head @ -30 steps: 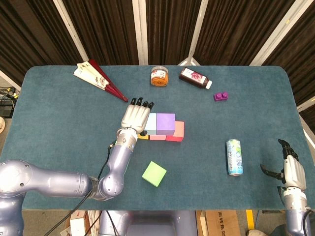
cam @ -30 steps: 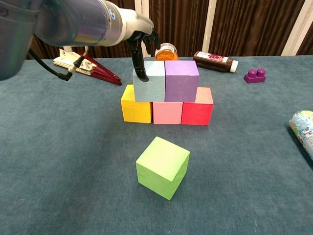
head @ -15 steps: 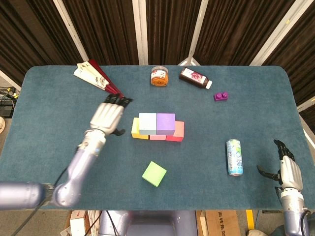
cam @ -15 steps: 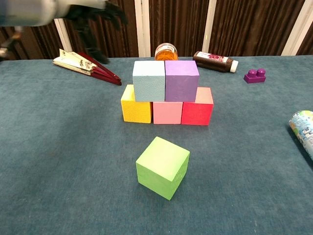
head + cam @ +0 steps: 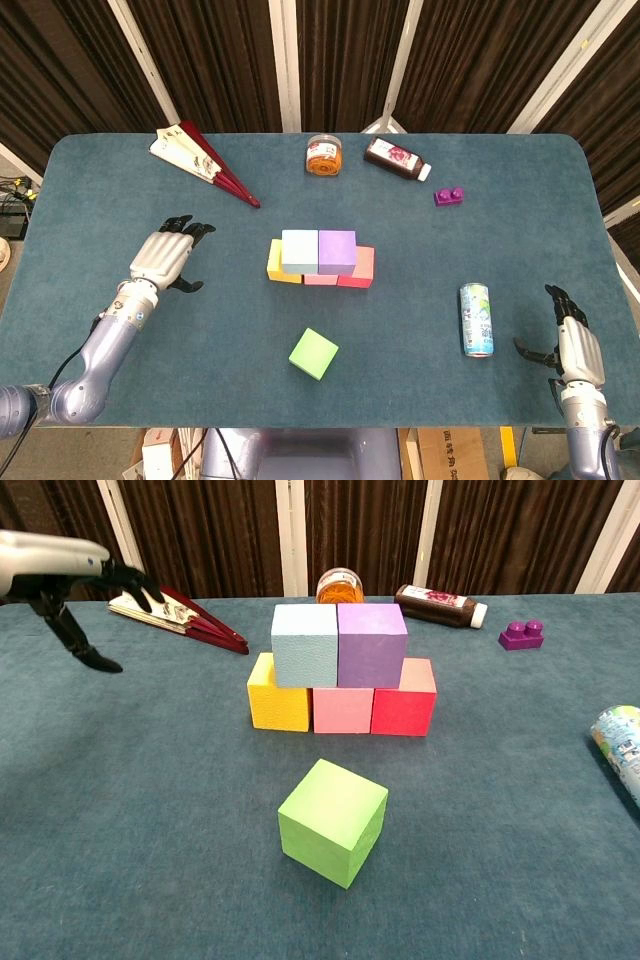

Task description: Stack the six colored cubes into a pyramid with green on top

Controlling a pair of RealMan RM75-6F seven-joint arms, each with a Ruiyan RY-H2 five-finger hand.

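- The green cube (image 5: 333,822) lies alone on the table (image 5: 120,220), in front of the stack and apart from it, turned at an angle to the other cubes
- Behind it we see two finished tiers: the yellow cube (image 5: 276,698), pink cube (image 5: 342,709) and red cube (image 5: 405,704) side by side on the table, with the light blue cube (image 5: 304,644) and purple cube (image 5: 372,643) touching each other on top
- We judge the step in hand to be the last one: picking up the green cube and setting it on the seam between light blue and purple
- To do it well, we would take the cube by two opposite faces, square it to the stack in the air, lower it straight down centred on the seam, and let go without nudging the upper tier sideways
- Our left hand (image 5: 166,257) hovers to the left of the stack, holding nothing, fingers spread
- Our right hand (image 5: 570,342) sits at the near right edge of the table, empty, fingers apart
- A can (image 5: 476,319) lies on its side between that hand and the cubes, so a reach from the right should pass clear of it
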